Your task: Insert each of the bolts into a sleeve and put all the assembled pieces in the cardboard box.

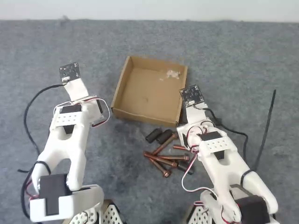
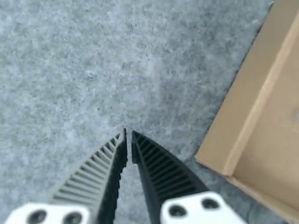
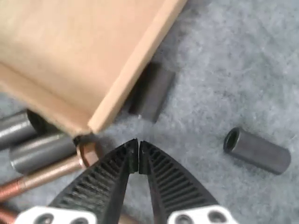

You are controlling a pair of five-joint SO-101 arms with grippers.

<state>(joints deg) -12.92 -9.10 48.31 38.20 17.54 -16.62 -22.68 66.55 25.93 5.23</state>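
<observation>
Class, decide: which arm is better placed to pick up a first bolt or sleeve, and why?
Right. The right hand hangs shut close to the dark cylindrical metal sleeves and copper-coloured bolts; the left hand hovers over bare grey carpet beside the brown cardboard box.

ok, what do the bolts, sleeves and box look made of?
The bolts: probably copper-plated metal, with a shiny reddish-brown finish. The sleeves: dark grey tubes with a dull sheen; metal or plastic, unclear. The cardboard box: plain brown cardboard, matte.
</observation>
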